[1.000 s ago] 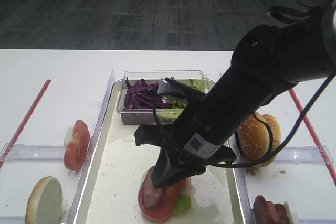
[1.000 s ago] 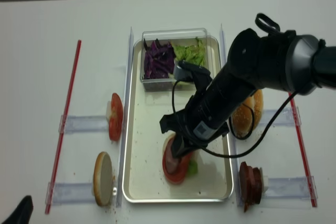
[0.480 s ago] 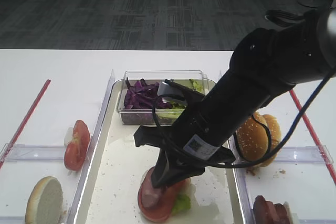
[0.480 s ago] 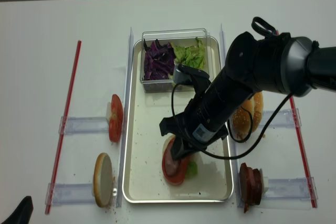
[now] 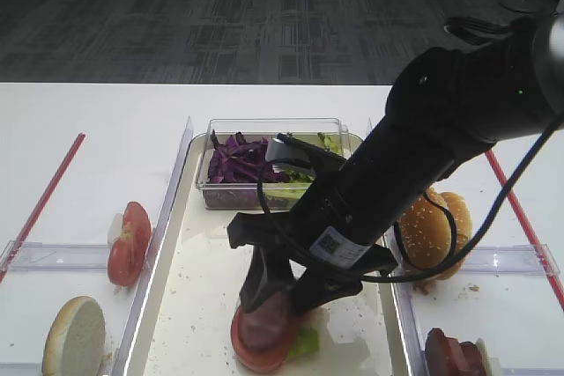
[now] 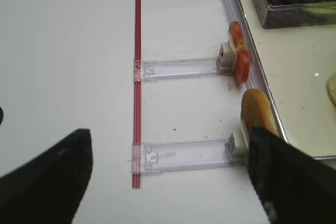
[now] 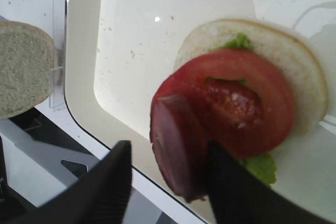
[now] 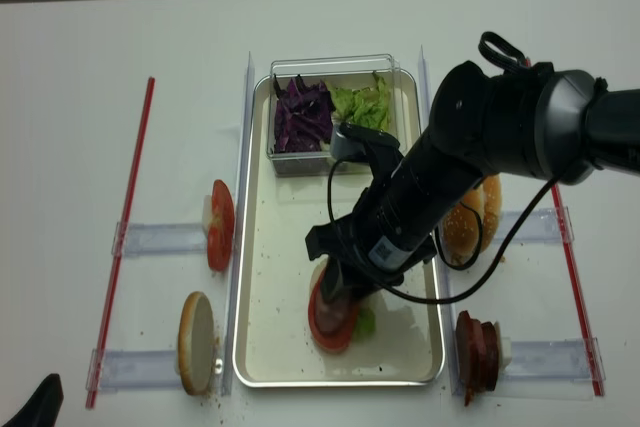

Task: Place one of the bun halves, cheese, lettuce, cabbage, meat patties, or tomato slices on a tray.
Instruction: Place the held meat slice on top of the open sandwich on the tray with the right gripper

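My right pincer (image 7: pixel 168 182) stands with its jaws apart around a meat patty (image 7: pixel 178 145), which leans tilted on the tomato slice (image 7: pixel 247 108) atop lettuce (image 7: pixel 261 167) and a bun half (image 7: pixel 299 61) on the tray (image 7: pixel 84 51). My left pincer (image 6: pixel 168 177) is also spread apart over the worktop (image 6: pixel 68 51).

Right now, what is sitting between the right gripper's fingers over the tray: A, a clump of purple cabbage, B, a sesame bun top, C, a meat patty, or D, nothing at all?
C: in the right wrist view a pinkish-brown meat patty stands on edge between the right gripper fingers, leaning on the tomato slice stacked over lettuce and a bun half on the tray.
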